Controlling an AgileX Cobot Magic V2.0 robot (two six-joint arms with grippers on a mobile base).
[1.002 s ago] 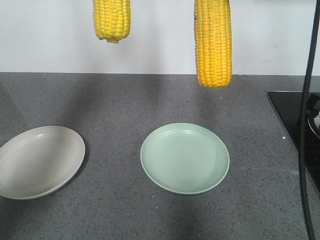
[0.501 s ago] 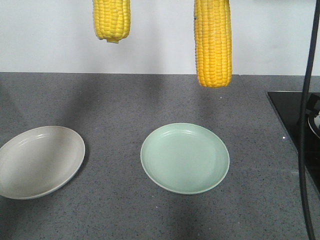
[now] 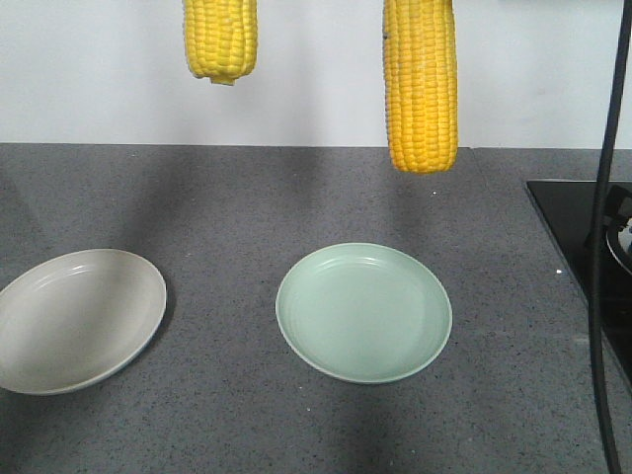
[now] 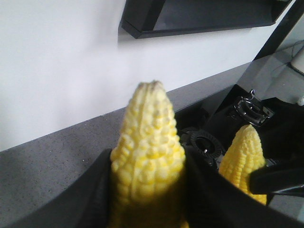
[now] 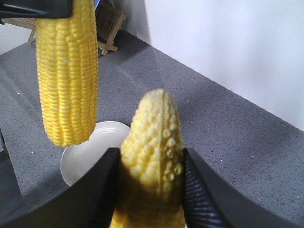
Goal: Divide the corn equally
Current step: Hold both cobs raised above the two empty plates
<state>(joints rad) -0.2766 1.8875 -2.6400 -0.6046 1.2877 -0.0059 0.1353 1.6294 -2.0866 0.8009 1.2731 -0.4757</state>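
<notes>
Both grippers each clamp a cob, left cob (image 3: 220,39) and right cob (image 3: 422,84) top of frame; grey plate (image 3: 30,370) and green plate (image 3: 296,341) unfilled.

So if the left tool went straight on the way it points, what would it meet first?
Probably the white wall, near the counter's back edge; depth is unclear. Its cob would arrive first. The other cob sits off to the side.

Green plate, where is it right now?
In the front view, the round pale green plate sits on the grey speckled worktop, right of the round beige plate, roughly below the lower-hanging yellow corn cob; the other yellow corn cob hangs further left.
</notes>
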